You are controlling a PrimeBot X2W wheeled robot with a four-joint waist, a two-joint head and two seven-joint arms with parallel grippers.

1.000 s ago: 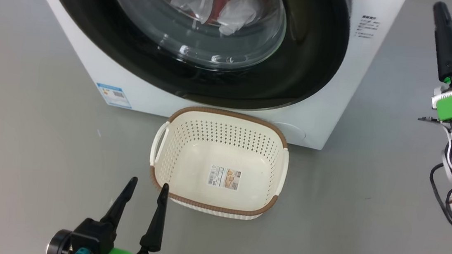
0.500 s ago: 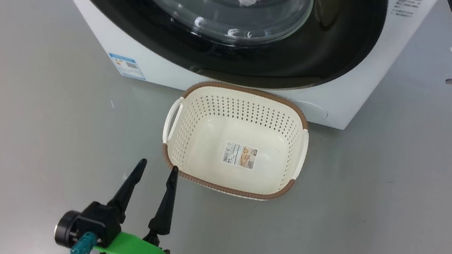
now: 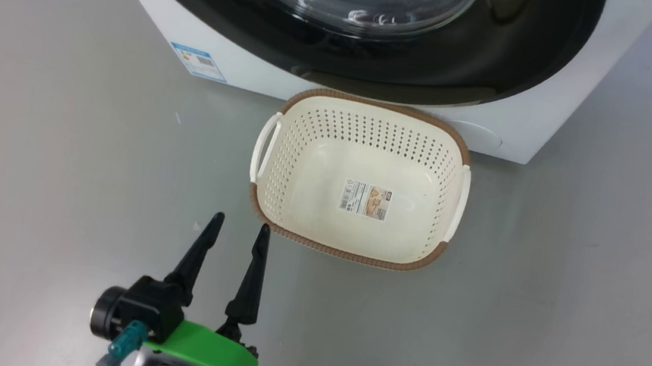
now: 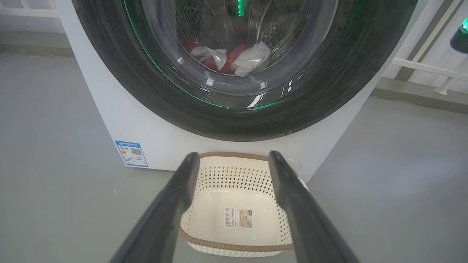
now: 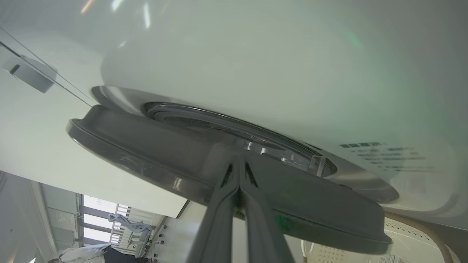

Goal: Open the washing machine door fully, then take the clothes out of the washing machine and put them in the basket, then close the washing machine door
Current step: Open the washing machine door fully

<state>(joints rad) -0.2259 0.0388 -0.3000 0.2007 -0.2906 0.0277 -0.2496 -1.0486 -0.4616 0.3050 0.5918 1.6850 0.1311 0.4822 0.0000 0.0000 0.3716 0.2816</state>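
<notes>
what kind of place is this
Probably a lab or test room staged for laundry: a white washing machine on a bare grey floor, a small basket in front.

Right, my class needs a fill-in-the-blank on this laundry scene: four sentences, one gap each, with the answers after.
1. The basket stands on the floor before the washing machine and holds only a paper ____.
2. The clothes lie in the steel ____ behind the washing machine door.
3. The left gripper is ____, holding nothing.
4. The right gripper is ____, its tips by the door's dark rim.

Missing words: label; drum; open; shut.
</notes>
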